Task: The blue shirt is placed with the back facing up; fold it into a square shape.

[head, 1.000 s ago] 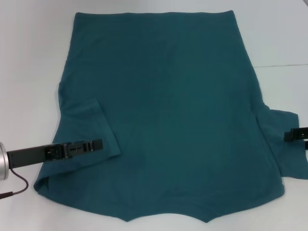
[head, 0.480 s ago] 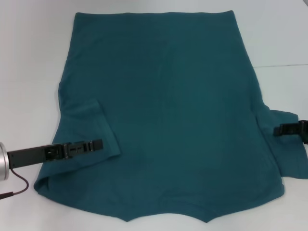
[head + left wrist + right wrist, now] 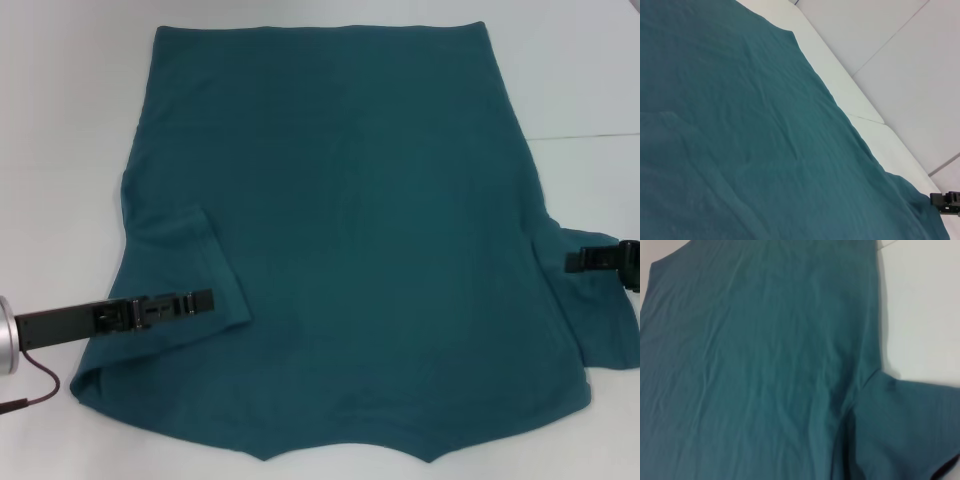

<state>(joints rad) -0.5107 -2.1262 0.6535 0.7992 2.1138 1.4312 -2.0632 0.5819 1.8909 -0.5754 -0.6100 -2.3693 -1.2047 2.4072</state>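
I have the blue shirt (image 3: 340, 240) spread back-up on the white tabletop (image 3: 60, 120), left end effector (image 3: 200, 299) over the folded-in left sleeve, right end effector (image 3: 575, 262) at the right sleeve, grip unreadable on both; the soft, limp cloth should be pinched at the hems.

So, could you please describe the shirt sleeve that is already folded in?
The blue shirt covers most of the white table. On the robot's left, the folded sleeve lies atop the body under the left gripper; the opposite sleeve sticks out flat.
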